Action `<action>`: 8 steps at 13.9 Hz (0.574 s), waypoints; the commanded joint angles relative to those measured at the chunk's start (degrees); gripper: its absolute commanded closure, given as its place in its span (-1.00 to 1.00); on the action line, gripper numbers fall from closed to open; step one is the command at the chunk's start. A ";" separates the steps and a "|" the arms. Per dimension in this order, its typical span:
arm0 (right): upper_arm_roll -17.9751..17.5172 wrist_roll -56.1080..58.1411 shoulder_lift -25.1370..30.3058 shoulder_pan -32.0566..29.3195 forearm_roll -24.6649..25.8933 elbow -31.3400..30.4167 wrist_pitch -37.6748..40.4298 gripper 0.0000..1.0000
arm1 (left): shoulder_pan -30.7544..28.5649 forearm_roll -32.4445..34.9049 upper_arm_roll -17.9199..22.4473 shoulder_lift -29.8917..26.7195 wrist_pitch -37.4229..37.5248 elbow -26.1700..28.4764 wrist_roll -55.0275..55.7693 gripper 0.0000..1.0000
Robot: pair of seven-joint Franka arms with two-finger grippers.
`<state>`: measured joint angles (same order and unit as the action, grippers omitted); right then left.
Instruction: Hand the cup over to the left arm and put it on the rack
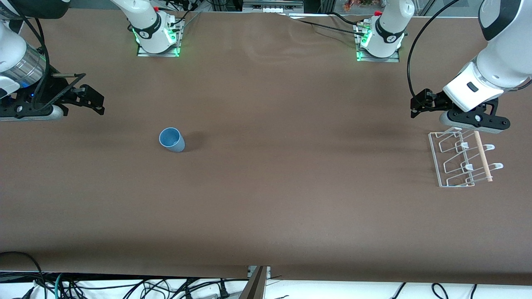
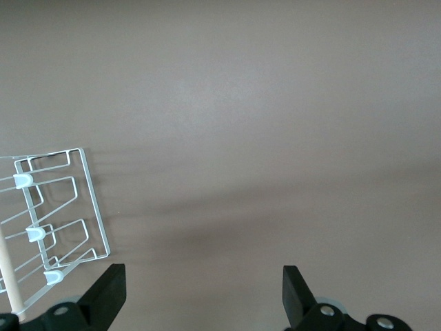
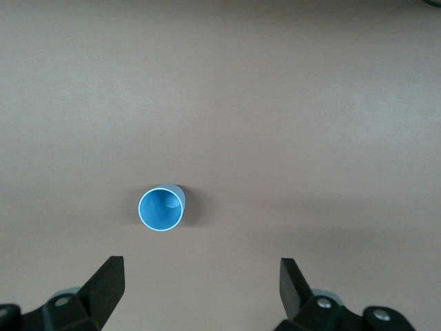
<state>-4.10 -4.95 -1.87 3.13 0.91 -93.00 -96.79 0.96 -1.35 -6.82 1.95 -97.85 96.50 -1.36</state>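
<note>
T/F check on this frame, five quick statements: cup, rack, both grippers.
1. The cup stands upright on the table, mouth up. True.
2. The right gripper is shut on the cup. False: it is open and holds nothing, up over the table at the right arm's end, apart from the cup.
3. The rack lies at the left arm's end of the table. True.
4. The cup is already on the rack. False: it stands toward the right arm's end, well apart from the rack.
5. The left gripper is open, beside the rack. True.
</note>
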 commanded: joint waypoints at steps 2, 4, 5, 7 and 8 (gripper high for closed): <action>0.05 0.29 -0.41 -0.05 0.67 1.16 0.46 -0.99 | 0.27 -0.05 0.14 -0.10 1.26 -0.96 0.66 -1.00; 0.05 0.21 -0.50 -0.05 0.58 1.16 0.63 -0.99 | 0.27 -0.05 0.14 -0.19 1.26 -0.96 0.74 -1.00; 0.05 0.12 -0.50 0.03 0.58 1.24 1.33 -0.99 | 0.27 0.03 0.14 -0.19 1.26 -0.96 0.66 -1.00; 0.05 0.21 -0.50 -0.05 0.58 1.24 1.60 -0.99 | 0.27 -0.05 0.14 -0.19 1.26 -0.96 0.74 -1.00; 0.05 0.12 -0.50 0.03 0.76 1.24 1.77 -0.99 | 0.27 -0.05 0.14 -0.10 1.26 -0.96 0.74 -1.00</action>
<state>-4.04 -4.95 -1.94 3.13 0.91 -93.00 -96.37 0.96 -1.35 -6.82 1.95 -97.85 96.49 -1.36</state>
